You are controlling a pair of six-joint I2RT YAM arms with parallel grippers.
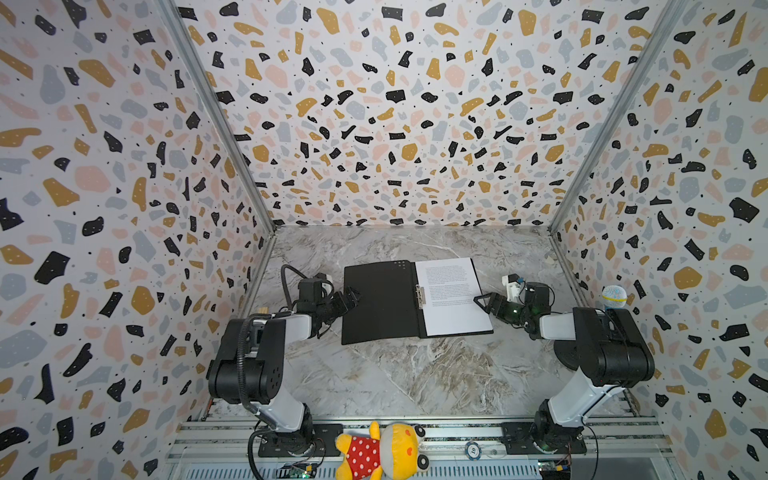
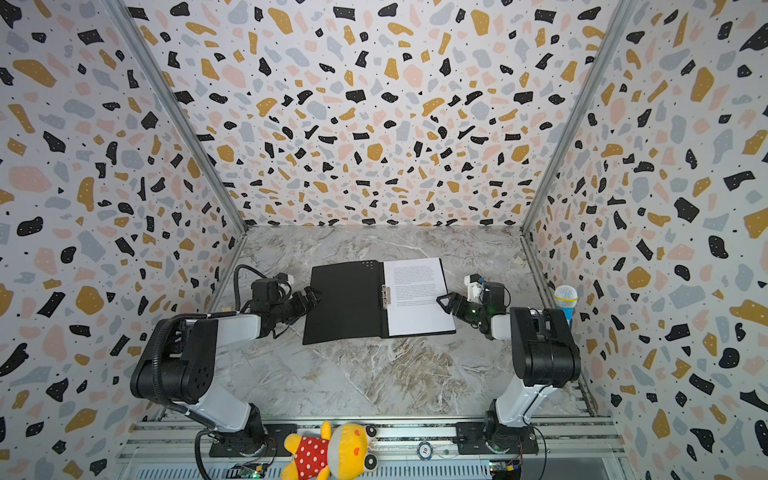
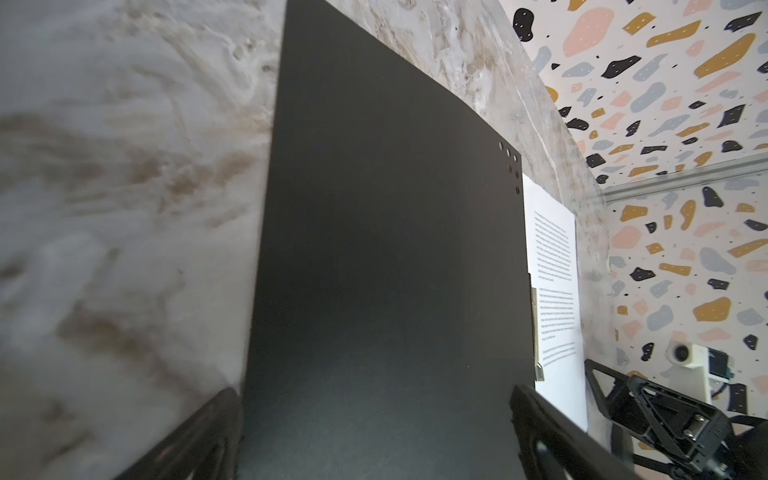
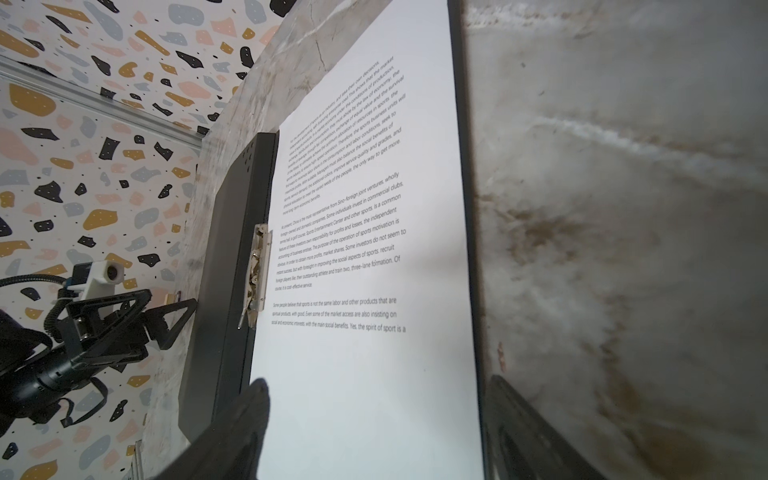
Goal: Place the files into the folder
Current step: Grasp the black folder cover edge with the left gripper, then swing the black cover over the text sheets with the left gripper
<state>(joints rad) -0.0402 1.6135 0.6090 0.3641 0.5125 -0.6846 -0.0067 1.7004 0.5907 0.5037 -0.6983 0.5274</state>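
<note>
The folder (image 1: 380,301) lies open on the desk (image 1: 395,374), black inside up, with the printed text sheet (image 1: 451,291) flat on its right half beside the metal clip (image 1: 420,296); I cannot tell whether a second sheet lies under it. Both claws are released: my left claw (image 1: 352,294) is at the bare cover's outer edge, and my right claw (image 1: 484,303) is over the sheet's outer edge. I judge the cover light, thin and bendy, best pinched midway along that free edge, and the paper limp and slippery enough to slide.
</note>
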